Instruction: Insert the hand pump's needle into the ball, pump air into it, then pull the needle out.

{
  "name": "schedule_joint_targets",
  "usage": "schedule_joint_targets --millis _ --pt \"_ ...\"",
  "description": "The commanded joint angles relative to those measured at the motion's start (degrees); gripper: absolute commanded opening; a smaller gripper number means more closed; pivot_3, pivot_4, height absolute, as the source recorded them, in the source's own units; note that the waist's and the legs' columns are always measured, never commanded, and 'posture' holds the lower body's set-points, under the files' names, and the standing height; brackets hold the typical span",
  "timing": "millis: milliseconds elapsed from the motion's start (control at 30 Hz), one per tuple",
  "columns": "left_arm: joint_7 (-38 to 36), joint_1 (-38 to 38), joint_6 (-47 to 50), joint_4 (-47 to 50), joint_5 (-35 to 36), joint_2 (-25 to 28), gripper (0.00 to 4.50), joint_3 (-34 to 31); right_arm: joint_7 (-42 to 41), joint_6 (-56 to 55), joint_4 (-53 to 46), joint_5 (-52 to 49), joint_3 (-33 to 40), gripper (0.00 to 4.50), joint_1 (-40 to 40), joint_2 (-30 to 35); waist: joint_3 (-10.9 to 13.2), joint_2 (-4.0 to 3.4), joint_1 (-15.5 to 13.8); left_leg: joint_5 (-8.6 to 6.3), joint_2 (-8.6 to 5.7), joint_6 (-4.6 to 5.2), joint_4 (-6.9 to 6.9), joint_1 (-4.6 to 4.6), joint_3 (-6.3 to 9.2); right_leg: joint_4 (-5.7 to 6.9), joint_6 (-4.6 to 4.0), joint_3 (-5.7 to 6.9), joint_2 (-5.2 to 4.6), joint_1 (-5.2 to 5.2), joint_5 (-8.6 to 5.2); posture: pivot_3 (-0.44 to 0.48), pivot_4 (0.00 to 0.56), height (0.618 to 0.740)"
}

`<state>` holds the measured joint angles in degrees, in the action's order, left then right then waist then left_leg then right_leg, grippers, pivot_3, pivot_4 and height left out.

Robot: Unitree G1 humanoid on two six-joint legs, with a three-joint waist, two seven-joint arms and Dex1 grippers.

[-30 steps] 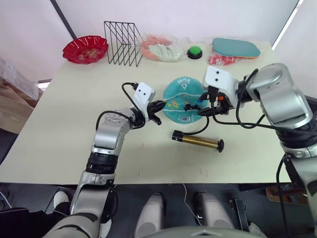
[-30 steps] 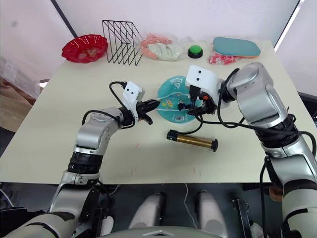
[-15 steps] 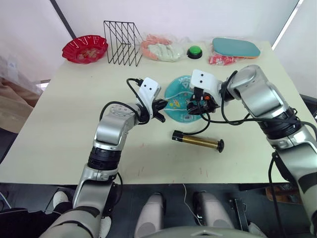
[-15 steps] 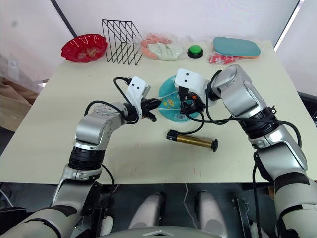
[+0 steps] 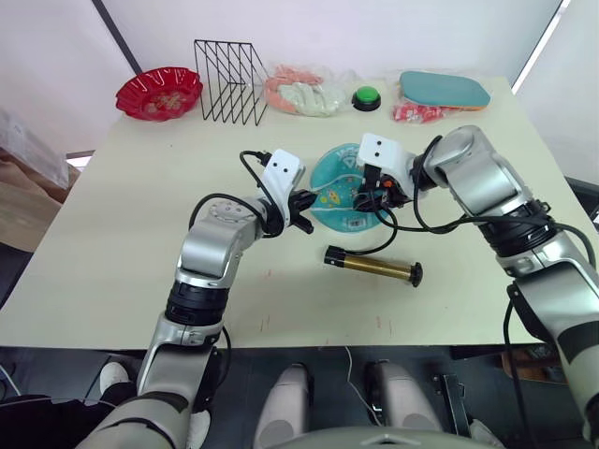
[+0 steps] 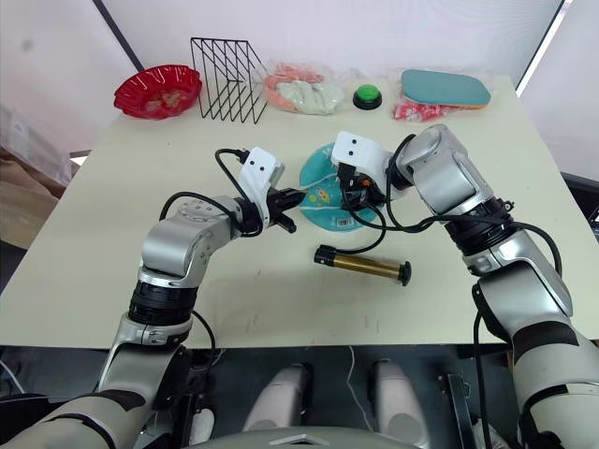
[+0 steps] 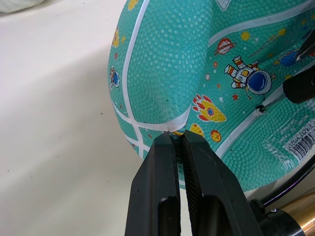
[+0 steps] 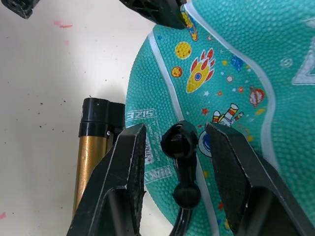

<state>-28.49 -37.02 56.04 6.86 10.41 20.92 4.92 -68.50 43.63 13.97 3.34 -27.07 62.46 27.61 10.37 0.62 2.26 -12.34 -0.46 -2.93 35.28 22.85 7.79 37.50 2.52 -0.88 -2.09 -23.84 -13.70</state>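
On a pale table [image 5: 112, 234], a teal ball [image 5: 339, 192] lies slack and part-deflated near the middle, its pebbled skin dented and folded. The left gripper [image 7: 178, 147] pinches a fold at the ball's edge, its two black fingers nearly closed on the soft rubber. The ball looks light and limp, so it is likely to sag and slide under any push; a pinch on a fold of skin, as here, seems the surest way to steady it.

Just in front of the ball lies the hand pump [image 5: 372, 267], a short bronze cylinder with black caps, resting free on the table. It appears rigid and light, apt to roll; its barrel is the natural place to grasp it, with the handle left free for pumping.

A thin black hose [image 5: 384, 238] curves from the pump up onto the ball. It looks floppy and will give no pushing force of its own.

The right gripper [image 8: 178, 147] hangs over the ball with its fingers partly open on either side of the needle's [image 8: 180, 143] black fitting, not touching it. The needle stands at the ball's skin; how deep it sits cannot be told. The pin is thin and probably bends easily, so the stubby fitting is the part to hold, moved straight along its own line.
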Motion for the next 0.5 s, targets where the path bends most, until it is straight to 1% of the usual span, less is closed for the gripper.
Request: schedule_joint_targets --millis 33,500 --pt "0.1 0.1 0.1 0.3 0.3 0.3 0.0 0.5 0.1 -0.7 -0.8 0.1 0.3 2.0 2.1 -0.1 0.0 0.0 0.0 0.0 0.0 0.0 0.03 -0.02 0.0 0.06 0.0 -0.01 0.0 -0.01 0.0 0.0 0.15 0.74" --pt "0.2 0.7 0.3 1.0 0.4 0.5 0.0 0.8 0.7 -0.2 -0.6 0.5 0.2 2.0 1.6 -0.7 0.0 0.0 0.1 0.0 -0.01 0.0 0.16 -0.06 -0.03 0.26 -0.01 -0.04 0.01 -0.02 0.0 0.0 0.15 0.74"
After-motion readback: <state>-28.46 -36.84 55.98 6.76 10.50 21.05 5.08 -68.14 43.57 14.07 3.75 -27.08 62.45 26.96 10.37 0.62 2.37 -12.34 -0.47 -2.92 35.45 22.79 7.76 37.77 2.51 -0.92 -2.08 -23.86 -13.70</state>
